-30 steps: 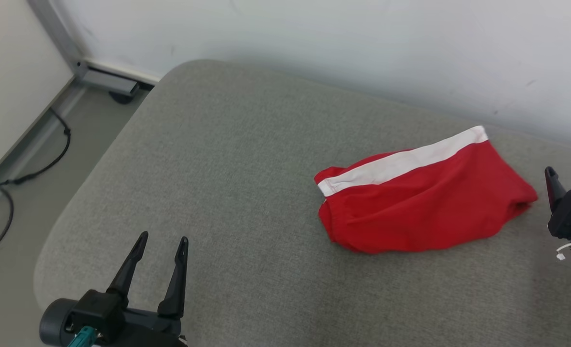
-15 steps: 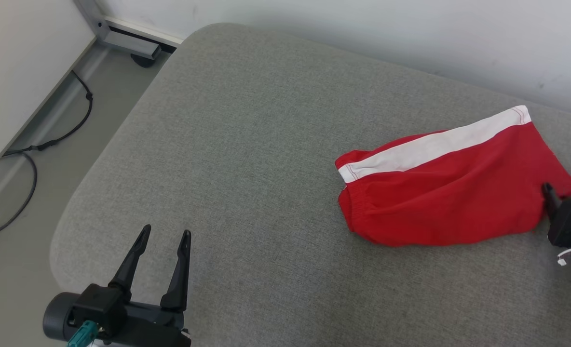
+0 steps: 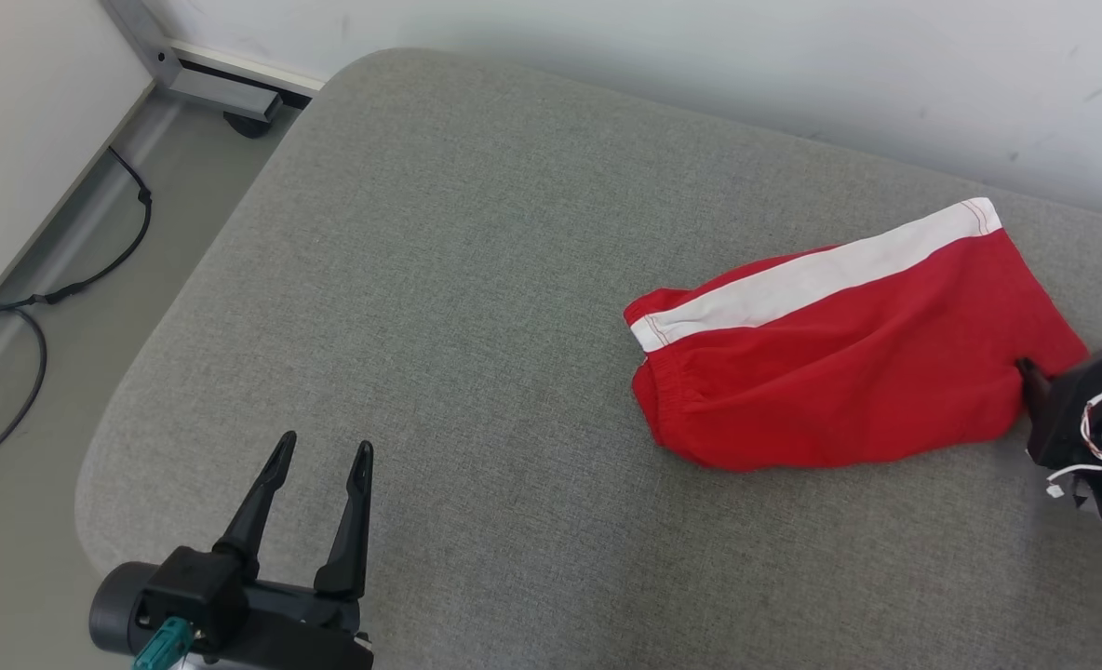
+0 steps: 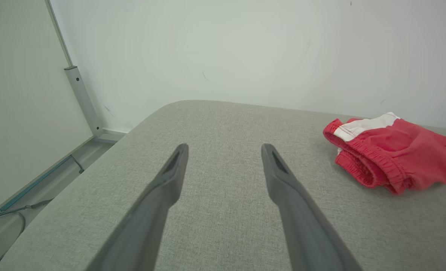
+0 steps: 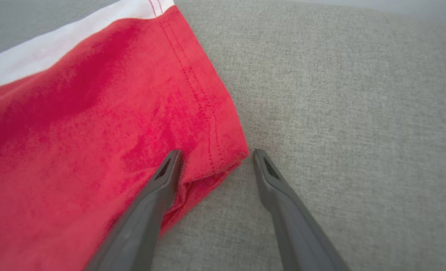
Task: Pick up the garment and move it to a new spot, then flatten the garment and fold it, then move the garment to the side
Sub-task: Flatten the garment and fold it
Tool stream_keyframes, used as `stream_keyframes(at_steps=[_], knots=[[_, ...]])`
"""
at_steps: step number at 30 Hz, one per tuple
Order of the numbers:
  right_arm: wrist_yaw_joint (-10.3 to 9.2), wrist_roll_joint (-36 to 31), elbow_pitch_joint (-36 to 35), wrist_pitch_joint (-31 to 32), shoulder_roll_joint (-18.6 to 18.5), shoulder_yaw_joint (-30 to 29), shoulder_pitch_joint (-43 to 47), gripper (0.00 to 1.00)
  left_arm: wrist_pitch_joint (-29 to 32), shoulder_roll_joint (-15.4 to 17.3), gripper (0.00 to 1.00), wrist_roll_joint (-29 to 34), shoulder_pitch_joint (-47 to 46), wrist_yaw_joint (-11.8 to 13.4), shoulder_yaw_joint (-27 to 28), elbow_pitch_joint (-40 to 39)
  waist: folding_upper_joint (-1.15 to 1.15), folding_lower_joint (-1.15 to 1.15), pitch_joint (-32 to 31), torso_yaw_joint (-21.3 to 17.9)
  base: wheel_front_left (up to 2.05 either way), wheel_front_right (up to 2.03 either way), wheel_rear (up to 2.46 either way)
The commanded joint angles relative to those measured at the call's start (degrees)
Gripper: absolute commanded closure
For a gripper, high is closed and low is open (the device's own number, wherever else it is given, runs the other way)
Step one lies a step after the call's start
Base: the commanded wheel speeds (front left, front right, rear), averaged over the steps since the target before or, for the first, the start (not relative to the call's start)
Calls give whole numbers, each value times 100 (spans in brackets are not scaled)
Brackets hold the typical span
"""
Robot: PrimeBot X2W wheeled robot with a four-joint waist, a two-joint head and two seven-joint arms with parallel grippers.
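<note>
- The jaws of the right gripper (image 5: 217, 152) are spread wide and nothing is pinched. In the right wrist view one finger (image 5: 162, 180) is seen over red cloth and the other over bare surface, so the hem corner is straddled.
- A second ago this gripper was held apart from the garment (image 3: 839, 372), off its 3 o'clock end. It has since been brought in to the corner at the garment's 4 o'clock.
- The head camera has also shifted, so the cloth's drift across the picture is not counted as motion.
- The garment is judged not to have been moved. It lies bunched at about 3 o'clock on the grey tabletop (image 3: 477, 279), near the wall, with its white band (image 3: 812, 274) along the 12 o'clock edge.
- The jaws of the left gripper (image 3: 325, 442) are likewise spread and empty. It is kept at 7 o'clock, well apart from the cloth.
- The pick-up is taken to be imminent: only closing on the corner remains before lifting. Moving, flattening and folding are not yet begun.
</note>
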Motion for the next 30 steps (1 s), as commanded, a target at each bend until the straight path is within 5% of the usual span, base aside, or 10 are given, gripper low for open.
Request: stream_keyframes(at_steps=[1, 15, 30], knots=[[25, -66, 44, -13, 213, 7, 108, 100, -25, -4, 0, 14, -53, -17, 44, 30, 0, 1, 1, 7, 0, 0, 0], [19, 12, -72, -549, 461, -116, 404, 100, -25, -100, 0, 134, 147, -104, 165, 181, 0, 1, -490, -251, 0, 0, 0], [18, 1080, -1296, -749, 552, 386, 1729, 100, -25, -142, 0, 214, 590, -123, 130, 351, 0, 1, -1321, -924, 0, 0, 0]])
